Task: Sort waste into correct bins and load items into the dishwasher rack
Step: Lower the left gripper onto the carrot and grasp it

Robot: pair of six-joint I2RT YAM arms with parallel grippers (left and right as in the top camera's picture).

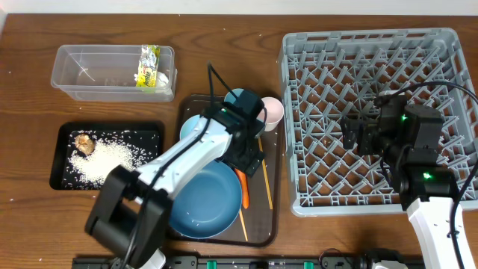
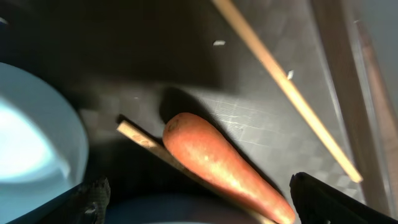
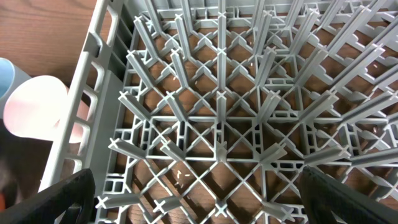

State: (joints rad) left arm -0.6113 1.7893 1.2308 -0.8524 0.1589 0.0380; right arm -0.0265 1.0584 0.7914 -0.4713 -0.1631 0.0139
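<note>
Left gripper hung over the brown serving tray with its jaws spread wide and nothing clamped between them. In the left wrist view its dark fingertips only just entered at the bottom corners. Between them lay the orange carrot, smooth and glossy, blunt at its upper end and tapering toward the lower right, where its tip met the frame's edge. It rested across one wooden chopstick on the tray floor, just beside the dark-blue plate. The second chopstick ran diagonally, apart from the carrot, with two white rice grains near it.

Whether the fingers touched the carrot could not be told. The pale blue dish edge at the left was blurred and cut off, and which dish it belonged to was unclear. Overhead, the arm covered part of the plate and of the small light-blue bowl.

The right gripper hovered over the grey dishwasher rack, jaws apart and empty. The pink cup stood just outside the rack's wall.
</note>
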